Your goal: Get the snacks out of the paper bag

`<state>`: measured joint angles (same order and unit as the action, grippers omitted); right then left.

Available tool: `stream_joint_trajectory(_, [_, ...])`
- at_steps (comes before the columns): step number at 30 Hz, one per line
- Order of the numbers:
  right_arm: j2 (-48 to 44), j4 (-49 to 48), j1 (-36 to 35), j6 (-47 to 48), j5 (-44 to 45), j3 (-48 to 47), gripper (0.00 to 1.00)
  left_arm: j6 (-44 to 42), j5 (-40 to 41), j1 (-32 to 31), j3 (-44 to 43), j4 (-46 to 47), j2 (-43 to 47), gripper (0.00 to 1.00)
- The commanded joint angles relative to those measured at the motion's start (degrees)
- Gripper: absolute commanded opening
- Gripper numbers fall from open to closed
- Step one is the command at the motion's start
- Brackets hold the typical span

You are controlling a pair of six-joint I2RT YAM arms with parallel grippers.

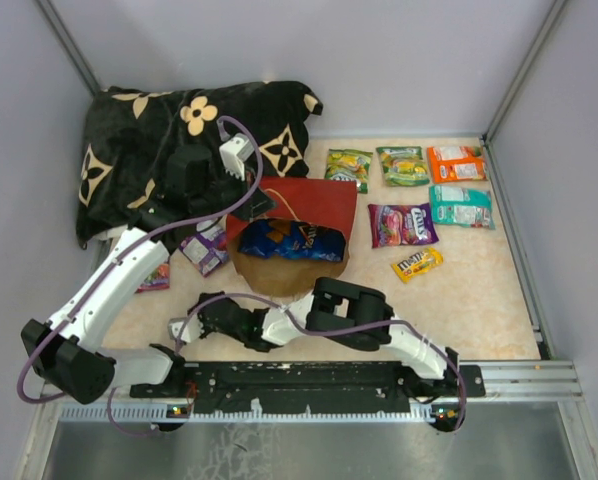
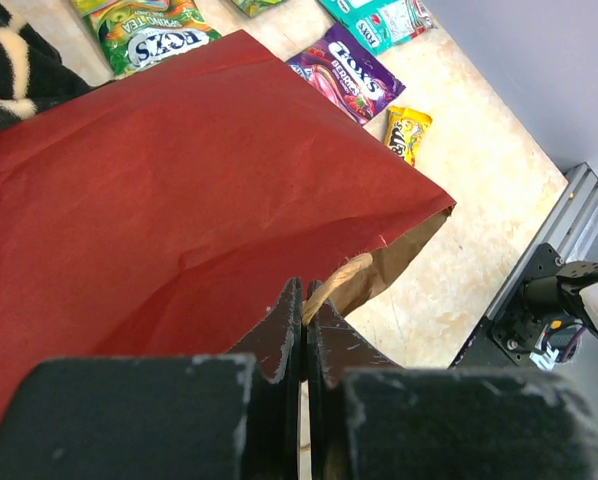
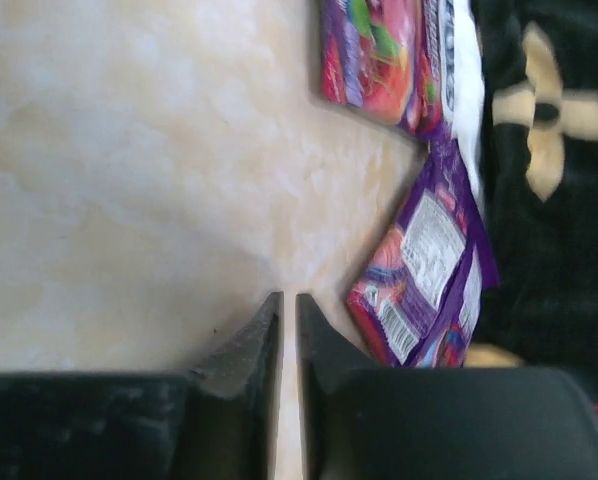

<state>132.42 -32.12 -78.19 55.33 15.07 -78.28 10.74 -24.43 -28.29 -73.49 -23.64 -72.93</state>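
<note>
The red paper bag (image 1: 314,200) lies on its side with its brown mouth toward the arms. The blue Doritos bag (image 1: 292,240) lies in that mouth, still inside. My left gripper (image 1: 257,203) is at the bag's left edge. In the left wrist view it (image 2: 306,290) is shut on the bag's twine handle (image 2: 337,280), with the red bag wall (image 2: 179,200) below it. My right gripper (image 1: 179,328) is low over the table at the front left. In its wrist view it (image 3: 287,298) is shut and empty, beside a purple packet (image 3: 429,270).
Green (image 1: 348,165), green (image 1: 404,165), orange (image 1: 456,163), teal (image 1: 460,205), purple (image 1: 402,224) and yellow M&M's (image 1: 417,264) packets lie right of the bag. Two purple packets (image 1: 206,245) lie left. The black flowered pillow (image 1: 139,150) fills the back left. Walls enclose three sides.
</note>
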Motion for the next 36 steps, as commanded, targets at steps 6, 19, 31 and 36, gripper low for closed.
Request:
stream_joint_trajectory(6, [-5.6, -15.9, 1.6, -2.7, 3.5, 6.8, 0.74, 0.5, -1.3, 0.6, -0.9, 0.9, 2.0, 0.0])
stream_joint_trajectory(19, [-2.1, 6.1, 8.7, 14.6, 0.8, -1.4, 0.66, 0.5, -1.3, 0.8, -0.9, 1.0, 1.8, 0.0])
stream_joint_trajectory(31, [4.7, 15.2, 9.5, 14.4, -1.9, -11.3, 0.3, 0.4, -1.4, 0.8, -0.9, 0.8, 1.5, 0.0])
stream_joint_trajectory(36, [2.2, 13.1, 9.1, 10.0, -2.4, -8.8, 0.05, 0.5, -1.5, 1.0, -1.0, 0.8, 1.7, 0.0])
